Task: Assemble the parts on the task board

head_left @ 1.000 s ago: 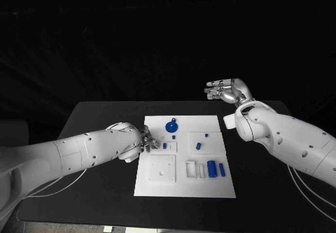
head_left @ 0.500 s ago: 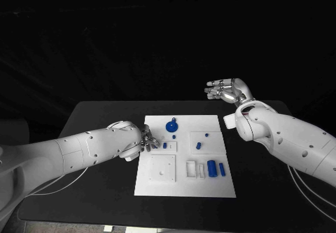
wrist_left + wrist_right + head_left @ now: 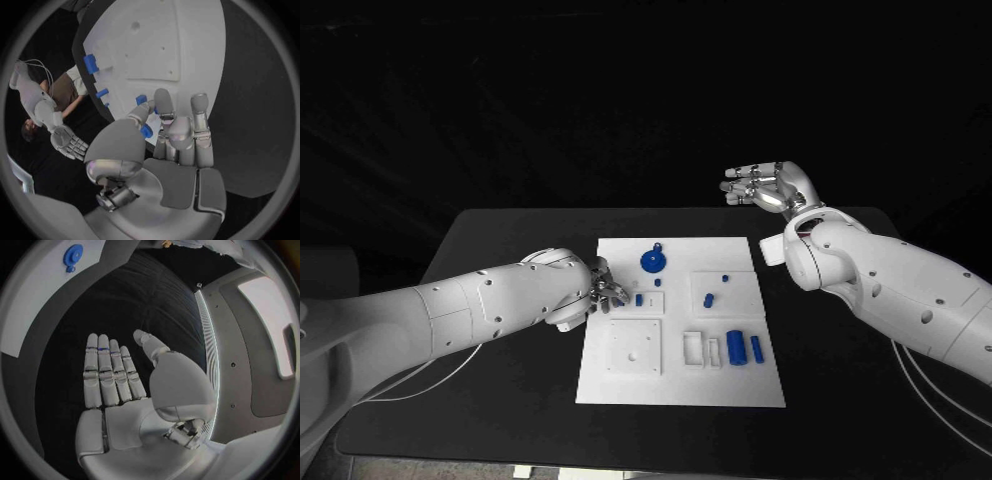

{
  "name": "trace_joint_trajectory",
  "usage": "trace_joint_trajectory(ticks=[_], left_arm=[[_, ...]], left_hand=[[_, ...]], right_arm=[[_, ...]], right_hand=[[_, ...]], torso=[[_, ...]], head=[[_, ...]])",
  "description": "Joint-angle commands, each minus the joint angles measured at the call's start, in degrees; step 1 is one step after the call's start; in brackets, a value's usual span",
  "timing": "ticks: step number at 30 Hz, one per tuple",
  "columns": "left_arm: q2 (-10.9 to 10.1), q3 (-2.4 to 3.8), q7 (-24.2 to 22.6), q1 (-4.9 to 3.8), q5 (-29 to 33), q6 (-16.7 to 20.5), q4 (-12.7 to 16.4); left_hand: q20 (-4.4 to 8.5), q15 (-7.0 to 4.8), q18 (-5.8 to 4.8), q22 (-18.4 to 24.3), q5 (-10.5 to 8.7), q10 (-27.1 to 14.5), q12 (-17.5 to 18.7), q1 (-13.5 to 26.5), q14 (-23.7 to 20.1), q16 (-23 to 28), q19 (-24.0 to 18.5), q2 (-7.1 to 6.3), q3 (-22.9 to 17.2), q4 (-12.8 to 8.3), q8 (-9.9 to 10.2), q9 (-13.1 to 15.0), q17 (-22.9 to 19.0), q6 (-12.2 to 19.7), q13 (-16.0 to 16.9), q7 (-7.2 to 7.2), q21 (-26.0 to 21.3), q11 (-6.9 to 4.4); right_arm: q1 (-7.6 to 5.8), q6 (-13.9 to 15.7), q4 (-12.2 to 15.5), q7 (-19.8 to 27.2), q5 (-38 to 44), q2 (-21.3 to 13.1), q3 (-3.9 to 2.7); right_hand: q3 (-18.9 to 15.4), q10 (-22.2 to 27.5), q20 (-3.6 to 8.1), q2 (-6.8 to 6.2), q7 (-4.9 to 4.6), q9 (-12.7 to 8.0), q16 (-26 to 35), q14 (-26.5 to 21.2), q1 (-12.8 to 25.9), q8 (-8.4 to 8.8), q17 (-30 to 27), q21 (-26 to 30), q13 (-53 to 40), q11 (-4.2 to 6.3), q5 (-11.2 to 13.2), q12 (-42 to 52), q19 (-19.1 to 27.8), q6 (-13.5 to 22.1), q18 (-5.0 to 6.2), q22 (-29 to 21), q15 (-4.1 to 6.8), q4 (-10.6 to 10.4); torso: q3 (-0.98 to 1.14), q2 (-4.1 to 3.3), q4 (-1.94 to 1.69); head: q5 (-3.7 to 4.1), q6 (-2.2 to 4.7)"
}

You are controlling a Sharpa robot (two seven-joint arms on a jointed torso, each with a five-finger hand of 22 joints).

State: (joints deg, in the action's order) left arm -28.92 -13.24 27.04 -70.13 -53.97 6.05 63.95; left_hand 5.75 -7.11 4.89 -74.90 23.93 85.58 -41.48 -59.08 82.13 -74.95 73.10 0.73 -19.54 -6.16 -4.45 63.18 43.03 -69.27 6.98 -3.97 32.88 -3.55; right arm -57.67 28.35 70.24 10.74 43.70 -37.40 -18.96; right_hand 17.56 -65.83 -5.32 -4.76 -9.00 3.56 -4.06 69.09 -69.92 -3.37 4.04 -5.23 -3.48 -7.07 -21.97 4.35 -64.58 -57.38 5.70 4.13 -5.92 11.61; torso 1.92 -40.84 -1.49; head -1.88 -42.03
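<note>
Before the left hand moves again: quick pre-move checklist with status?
1. Left hand at the task board's left edge, near the small blue part: ok.
2. Left hand's grip on a part: cannot tell; fingers curl near a blue piece in the left wrist view.
3. Right hand open, empty, raised beyond the table's far edge: ok.
4. Blue disc lies free on the board: ok.
5. Two blue cylinders side by side at the near right: ok.
</note>
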Motion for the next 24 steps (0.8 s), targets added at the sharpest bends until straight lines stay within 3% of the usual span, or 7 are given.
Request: trace_joint_trajectory(ticks=[1,8,24], left_arm=[[0.38,-0.52,0.77,0.92,0.89,-2.83,0.12],[0.41,-0.52,0.76,0.91,0.91,-2.24,-0.08],[0.45,-0.52,0.7,0.91,0.91,-2.05,-0.34]], left_hand=[[0.45,-0.26,-0.99,-1.01,-0.42,1.27,0.02,0.22,-0.06,0.24,-0.07,-0.67,0.24,0.54,0.39,-0.17,-0.1,-6.95,0.07,6.76,-0.27,-1.41],[0.78,-0.38,-1.33,-1.03,-2.89,1.28,0.18,0.63,-0.09,0.45,0.05,-2.13,1.86,2.35,0.4,-0.36,-0.49,-7.01,0.01,6.91,-0.52,-1.46],[0.85,-0.4,-1.44,-1.02,-3.27,1.27,0.19,0.31,-0.12,0.5,0.09,-2.72,2.16,2.73,0.41,-0.45,-0.61,-7.0,-0.01,6.92,-0.68,-1.47]], right_arm=[[0.03,-0.77,0.07,0.38,0.13,0.07,-0.01],[0.03,-0.73,0.08,0.35,0.21,0.1,-0.01],[0.03,-0.71,0.03,0.36,0.23,0.1,-0.01]], right_hand=[[0.38,0.28,-0.12,-0.07,0.0,-0.03,0.16,-0.43,0.55,-0.15,-0.09,0.39,0.08,0.1,-0.37,-0.2,0.12,0.02,0.27,-0.05,-0.12,-0.01],[0.57,0.3,-0.11,-0.11,-0.05,-0.04,0.16,-0.48,0.27,-0.14,-0.1,0.37,0.08,0.08,-0.38,-0.2,0.14,0.22,0.3,-0.04,-0.12,0.43],[0.57,0.3,-0.11,-0.11,-0.05,-0.04,0.16,-0.48,0.27,-0.14,-0.1,0.37,0.08,0.08,-0.38,-0.2,0.14,0.22,0.3,-0.04,-0.12,0.43]], torso=[[-0.01,-0.02,0.0],[0.01,-0.03,0.0],[0.0,0.0,0.0]], head=[[0.02,-0.04],[0.05,-0.04],[0.07,-0.08]])
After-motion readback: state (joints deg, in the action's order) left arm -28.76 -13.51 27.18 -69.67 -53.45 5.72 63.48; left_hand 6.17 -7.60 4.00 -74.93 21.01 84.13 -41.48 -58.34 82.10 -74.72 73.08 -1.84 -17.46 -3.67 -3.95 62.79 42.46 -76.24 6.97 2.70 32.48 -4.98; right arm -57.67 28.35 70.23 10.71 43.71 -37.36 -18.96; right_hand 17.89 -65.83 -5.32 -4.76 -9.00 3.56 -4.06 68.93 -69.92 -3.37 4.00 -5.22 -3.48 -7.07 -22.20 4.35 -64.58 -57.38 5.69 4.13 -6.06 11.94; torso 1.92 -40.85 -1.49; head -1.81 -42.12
